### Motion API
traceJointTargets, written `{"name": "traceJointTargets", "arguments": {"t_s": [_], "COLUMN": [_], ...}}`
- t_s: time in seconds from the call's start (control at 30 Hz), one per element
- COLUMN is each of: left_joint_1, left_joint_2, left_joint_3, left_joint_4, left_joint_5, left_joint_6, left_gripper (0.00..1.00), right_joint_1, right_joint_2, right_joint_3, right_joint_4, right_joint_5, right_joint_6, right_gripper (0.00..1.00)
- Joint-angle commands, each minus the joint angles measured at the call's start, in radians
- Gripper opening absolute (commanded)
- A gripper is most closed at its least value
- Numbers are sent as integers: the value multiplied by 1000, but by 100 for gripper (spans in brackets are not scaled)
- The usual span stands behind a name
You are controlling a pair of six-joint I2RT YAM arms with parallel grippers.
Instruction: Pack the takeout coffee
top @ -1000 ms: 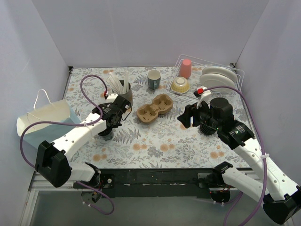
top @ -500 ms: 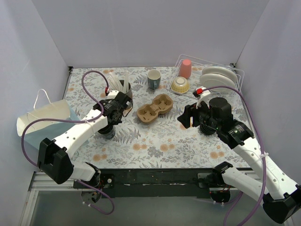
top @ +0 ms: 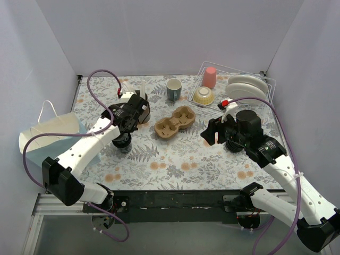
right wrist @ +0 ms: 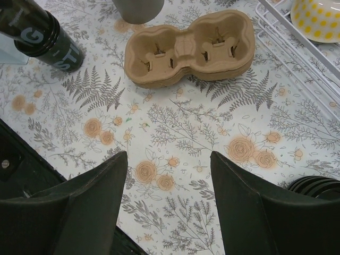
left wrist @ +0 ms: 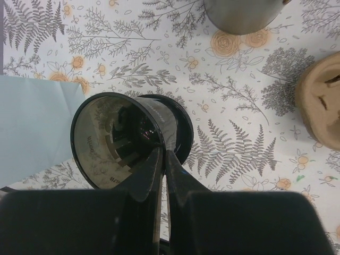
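Cup [left wrist: 106, 139] rim pinched in left pincer [left wrist: 163, 155]

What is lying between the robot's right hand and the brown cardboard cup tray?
Nothing, just bare flowered tablecloth between the right hand and the cup tray, seen best in the right wrist view.

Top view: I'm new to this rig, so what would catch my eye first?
The left hand pinching the rim of a lidless black cup at the table's left. Next, the empty cardboard cup carrier at the centre, with the open right hand hovering just right of it.
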Motion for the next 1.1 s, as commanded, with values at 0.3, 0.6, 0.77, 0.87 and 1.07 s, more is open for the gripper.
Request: {"name": "traceJointTargets", "arguments": {"t_s": [0.3,0.6,0.77,0.87,1.07], "left_joint_1": [5,-17,-134,-240,-399], "left_joint_2": [-28,-31,-8,0,37], "left_joint_3": [198,259,253,193,101], "left_joint_4": [-60,4,33,73,102], "left_joint_5": [38,198,214,211,130], "left_joint_6": [55,116,110,60,-55], "left_gripper": [0,0,0,0,0], "right_joint_1": [-1,-1,-1,-1,-1], "right_joint_2": [-42,-75,-103,-125,-167], "right_joint_3": [64,77,84,83,81], "right_joint_4": [9,-19,-33,-37,-51], "right_joint_5": [-9,34,98,113,219], "right_joint_6": [4,7,16,24,38], "right_gripper": [72,71,71,71,71]}}
